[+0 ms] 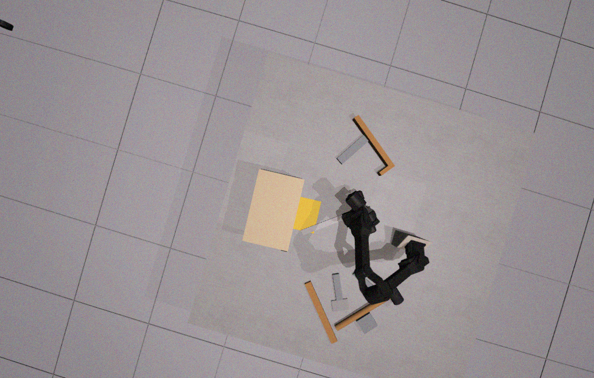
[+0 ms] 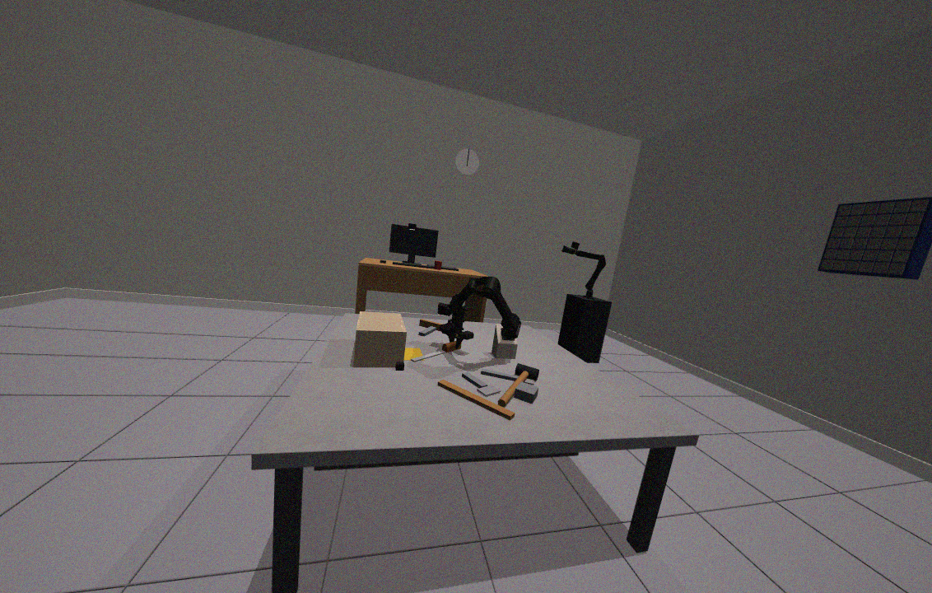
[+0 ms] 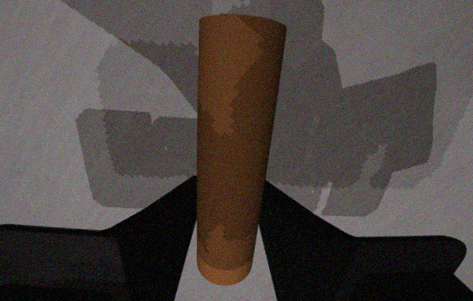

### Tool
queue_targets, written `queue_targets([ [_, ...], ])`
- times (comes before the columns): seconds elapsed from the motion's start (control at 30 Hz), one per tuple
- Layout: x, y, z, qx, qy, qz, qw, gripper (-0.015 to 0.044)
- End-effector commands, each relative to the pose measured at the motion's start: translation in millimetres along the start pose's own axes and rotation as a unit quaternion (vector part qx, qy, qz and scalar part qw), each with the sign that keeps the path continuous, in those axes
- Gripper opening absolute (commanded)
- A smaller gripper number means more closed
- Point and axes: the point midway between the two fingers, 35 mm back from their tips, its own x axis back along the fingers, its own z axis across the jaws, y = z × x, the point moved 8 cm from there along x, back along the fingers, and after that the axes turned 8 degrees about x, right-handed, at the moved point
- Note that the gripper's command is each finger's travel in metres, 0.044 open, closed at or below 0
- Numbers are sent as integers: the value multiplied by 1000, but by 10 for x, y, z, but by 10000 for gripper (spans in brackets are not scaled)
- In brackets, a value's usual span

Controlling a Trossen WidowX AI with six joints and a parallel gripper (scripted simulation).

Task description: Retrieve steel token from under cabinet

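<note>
The pale cabinet [image 1: 273,209] [image 2: 379,340] stands at the left of the table. The yellow marked area [image 1: 309,210] [image 2: 415,352] lies along its front. The token is not visible in any view. My gripper [image 1: 353,217] [image 2: 452,344] [image 3: 228,184] is shut on the orange-brown handle [image 2: 448,347] [image 3: 236,125] of a tool. The tool's long thin pale blade [image 1: 329,221] [image 2: 429,356] points toward the cabinet. From above, it crosses the marked area's lower corner, its tip close to the cabinet front. Its exact height and its far end are hard to tell.
An orange L-shaped stick [image 1: 374,139] and a grey bar [image 1: 351,149] lie at the upper right. An orange bar [image 1: 321,312] [image 2: 475,399], a grey T-shaped piece [image 1: 337,287] and a hammer-like tool [image 2: 514,388] lie on the lower side. A small black block [image 2: 399,366] is by the cabinet.
</note>
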Motion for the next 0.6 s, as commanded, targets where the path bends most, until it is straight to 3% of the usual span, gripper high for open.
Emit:
queue_targets([
  [0.0,23,-45,-66,-1,-4,-2,1000,0],
  [0.57,25,-188,-186,-1,-5,-1,1000,0],
])
